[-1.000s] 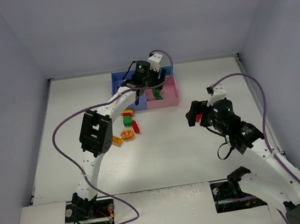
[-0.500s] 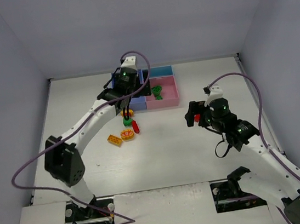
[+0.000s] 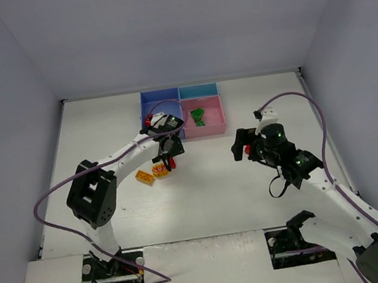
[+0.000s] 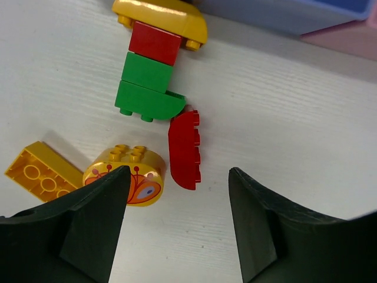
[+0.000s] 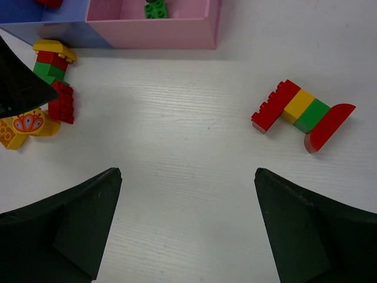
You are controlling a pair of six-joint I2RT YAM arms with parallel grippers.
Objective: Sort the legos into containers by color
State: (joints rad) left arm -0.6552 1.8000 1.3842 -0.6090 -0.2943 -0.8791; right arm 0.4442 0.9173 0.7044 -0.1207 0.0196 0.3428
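1. Legos, small plastic bricks in red, green and yellow (image 4: 147, 73), lie clustered on the white table (image 3: 211, 201), just near of the blue square plastic tray (image 3: 144, 109).
2. Left pincer (image 4: 175, 197) hovers over them, spread and gripping nothing; a red curved brick (image 4: 184, 150) lies below the gap.
3. A red-yellow-green-red stack (image 5: 303, 115) lies well apart to the right, by the right pincer (image 5: 187, 177), which is spread wide and empty.
4. Green bricks (image 3: 199, 117) sit in the pink rectangular tray (image 3: 219, 128).

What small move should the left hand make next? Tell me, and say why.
Probably lower straight down and close on the loose red brick: the left hand hangs open above it, and the brick lies single, framed between the hand's fingers in the wrist view.
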